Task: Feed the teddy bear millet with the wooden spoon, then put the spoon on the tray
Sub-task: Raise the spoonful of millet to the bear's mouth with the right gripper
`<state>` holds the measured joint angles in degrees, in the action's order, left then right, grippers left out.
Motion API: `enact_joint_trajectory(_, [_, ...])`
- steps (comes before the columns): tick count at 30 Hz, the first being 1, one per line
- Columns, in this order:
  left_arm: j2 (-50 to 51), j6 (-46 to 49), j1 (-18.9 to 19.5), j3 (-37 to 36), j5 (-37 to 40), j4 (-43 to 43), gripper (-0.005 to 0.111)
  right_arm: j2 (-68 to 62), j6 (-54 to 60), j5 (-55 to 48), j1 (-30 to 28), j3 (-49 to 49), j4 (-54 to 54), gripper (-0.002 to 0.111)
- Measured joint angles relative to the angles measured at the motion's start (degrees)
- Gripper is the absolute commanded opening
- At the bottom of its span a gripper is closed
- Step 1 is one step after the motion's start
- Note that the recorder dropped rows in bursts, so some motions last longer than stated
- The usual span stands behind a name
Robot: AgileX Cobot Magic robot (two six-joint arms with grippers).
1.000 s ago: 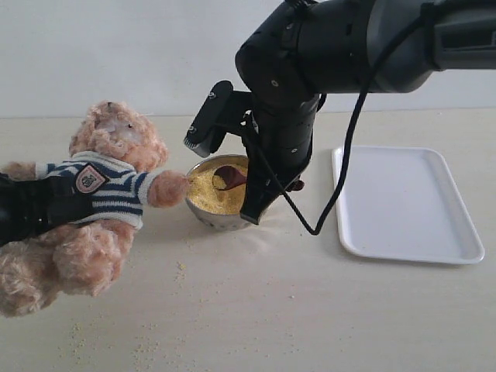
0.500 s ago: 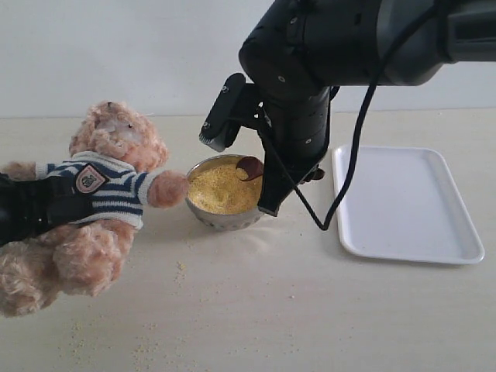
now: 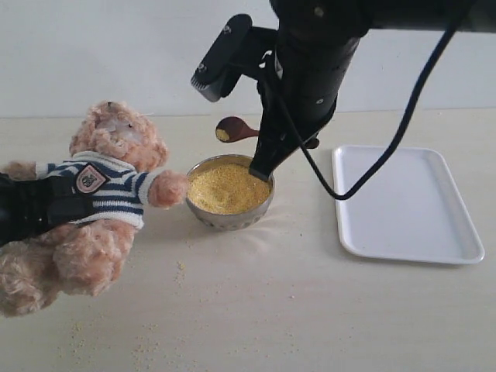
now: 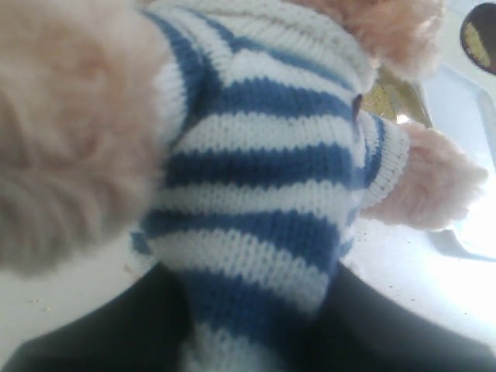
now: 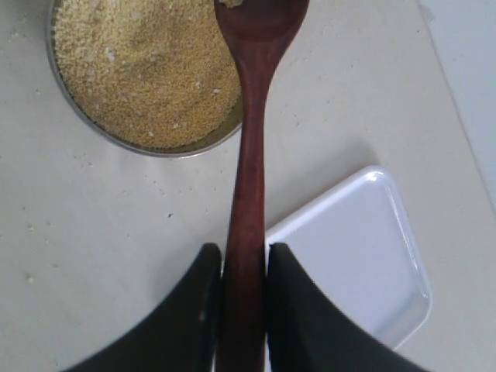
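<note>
Teddy bear (image 3: 116, 155) at left, torso clamped by the left gripper (image 4: 248, 333); tray (image 3: 411, 232) at right, bowl (image 3: 225, 218) of millet (image 3: 226, 188) between them. Right gripper (image 5: 244, 260) pinches the wooden spoon (image 3: 236, 129), held above the bowl with some grains

teddy bear (image 3: 108, 194) cropped, wooden spoon (image 5: 246, 194) bowl cropped

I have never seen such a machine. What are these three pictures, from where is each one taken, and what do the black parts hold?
This is a robot with two arms; each ends in a pincer. The wide picture comes from a camera off the arms, the two close ones from cameras on the wrists. The left pincer grips a teddy bear. The right pincer grips a wooden spoon over a metal bowl of millet; a few grains sit in the spoon. A white tray lies apart on the table.
</note>
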<state>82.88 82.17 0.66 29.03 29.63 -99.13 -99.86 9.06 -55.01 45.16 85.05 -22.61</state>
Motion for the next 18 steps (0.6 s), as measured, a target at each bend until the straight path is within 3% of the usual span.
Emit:
enact_joint_trajectory(6, [0.0, 0.8, 0.1, 0.0, 4.1, 0.0, 0.005, 2.2, 1.2, 0.1, 0.0, 0.3, 2.4, 0.000])
enact_joint_trajectory(18, [0.0, 1.3, 0.1, 0.0, 5.0, 0.0, 0.005, 2.2, 5.1, 2.8, 0.0, 9.1, 15.6, 0.000])
